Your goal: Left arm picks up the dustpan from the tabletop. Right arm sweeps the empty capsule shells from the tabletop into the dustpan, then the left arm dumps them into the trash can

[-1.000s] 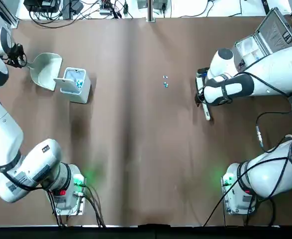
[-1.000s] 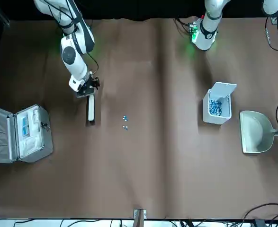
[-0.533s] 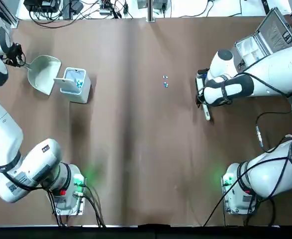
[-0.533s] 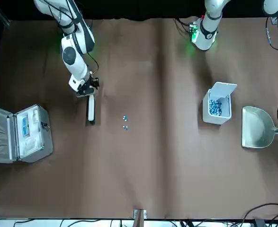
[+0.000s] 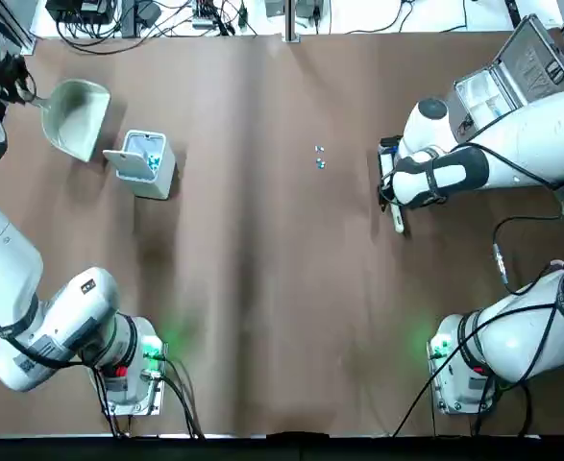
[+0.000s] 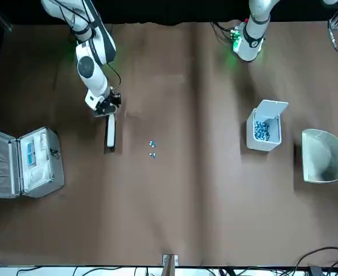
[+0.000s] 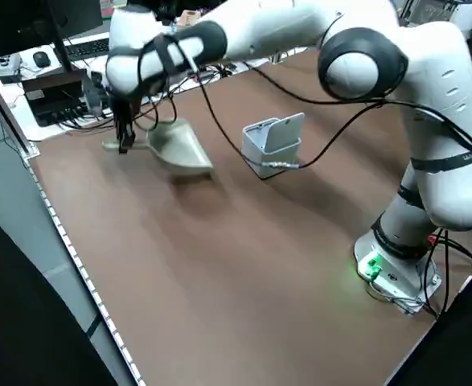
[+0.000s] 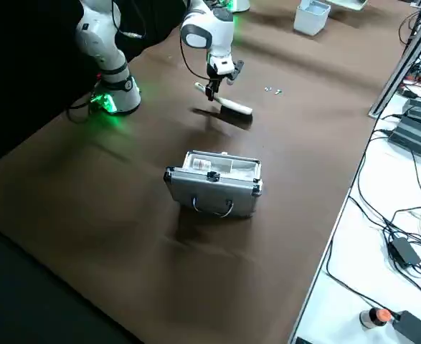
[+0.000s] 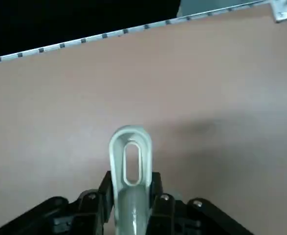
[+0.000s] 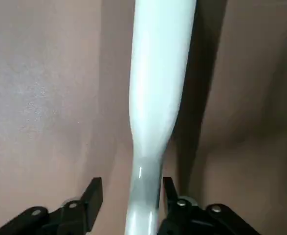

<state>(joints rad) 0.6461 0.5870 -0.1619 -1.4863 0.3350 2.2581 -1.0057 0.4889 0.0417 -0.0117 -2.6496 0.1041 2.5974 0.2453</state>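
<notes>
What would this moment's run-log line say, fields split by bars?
left gripper: shut on dustpan, beside trash can | right gripper: at brush | shells: unswept on table

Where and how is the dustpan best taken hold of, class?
Probably by the handle of the dustpan, from above, one finger along each long edge, as the left gripper holds it off to the robot's left. The handle is slim and straight-sided; the scoop is broad and rounded. The right gripper is open around the brush handle.
</notes>
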